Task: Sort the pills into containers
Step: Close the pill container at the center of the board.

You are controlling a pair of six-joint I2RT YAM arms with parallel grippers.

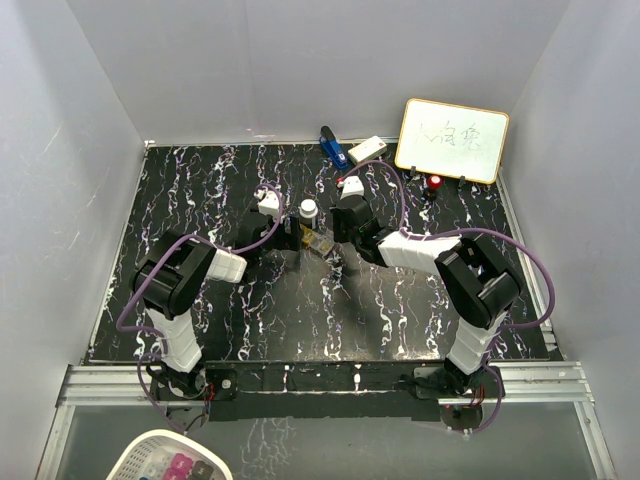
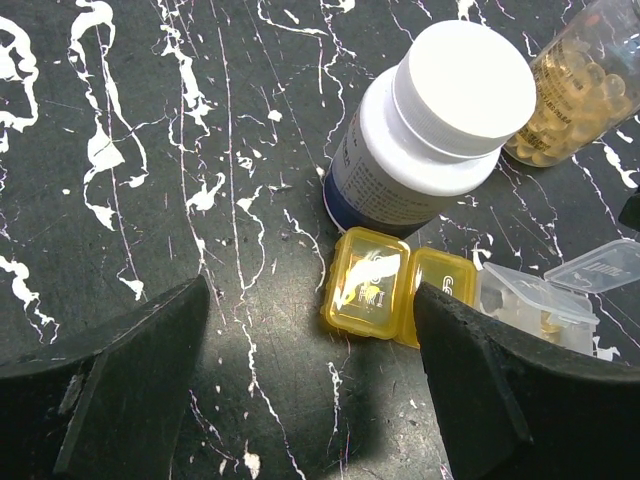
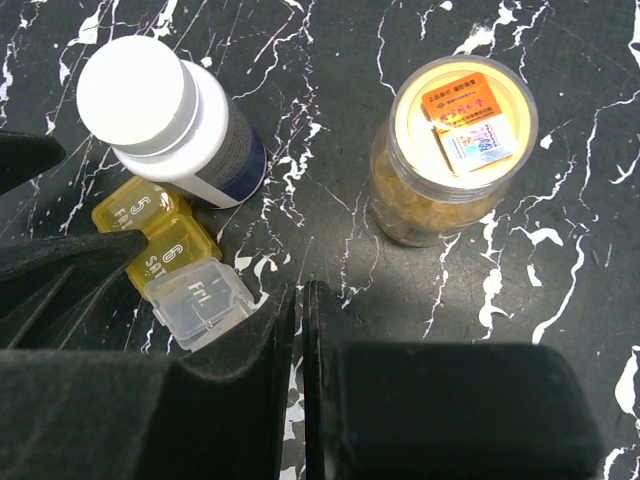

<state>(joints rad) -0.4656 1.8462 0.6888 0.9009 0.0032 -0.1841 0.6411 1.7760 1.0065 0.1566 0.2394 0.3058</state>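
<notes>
Hovering open, the left tool (image 2: 312, 300) faces the small oblong clear box with yellow-gold sections (image 2: 375, 285) just ahead, long axis crosswise, reaching past one finger; the nearby right tool (image 3: 300, 295) is closed, empty.

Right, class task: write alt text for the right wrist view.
A white-capped dark bottle and an amber bottle of golden capsules stand on a black marbled table, a small pill box with yellow lids beside the first. The shut right tool fills the bottom edge.
</notes>
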